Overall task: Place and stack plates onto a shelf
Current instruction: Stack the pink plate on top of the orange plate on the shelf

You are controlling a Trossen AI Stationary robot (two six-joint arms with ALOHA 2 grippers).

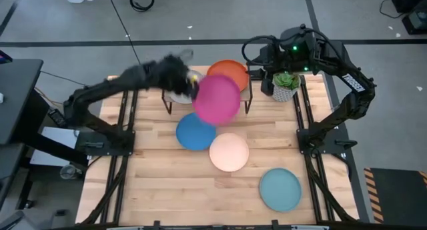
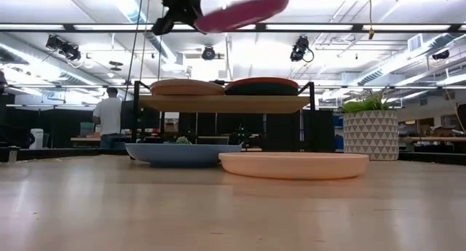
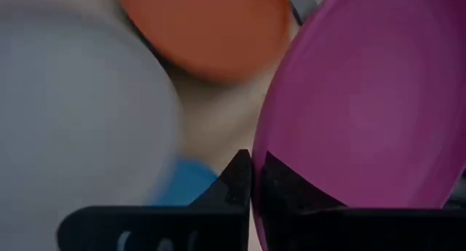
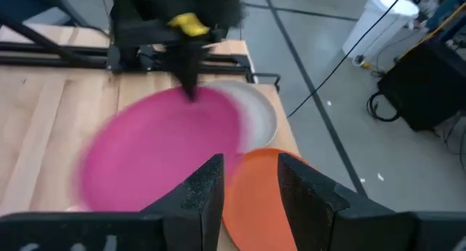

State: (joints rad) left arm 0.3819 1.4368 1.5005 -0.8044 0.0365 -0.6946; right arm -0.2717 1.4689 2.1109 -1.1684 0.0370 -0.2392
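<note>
Low view only: magenta plate [image 2: 242, 12] seemingly airborne

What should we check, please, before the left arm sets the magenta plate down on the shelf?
1. Grip: left gripper shut on the magenta plate at its rim: ok.
2. Plate level: tilted in the low view: not ok.
3. Plate clear above the shelf: ok.
4. Landing spot: orange plate tops one stack, a pale plate the other: ok.
5. Right gripper open, hovering near the orange plate, clear of the path: cannot tell.
</note>
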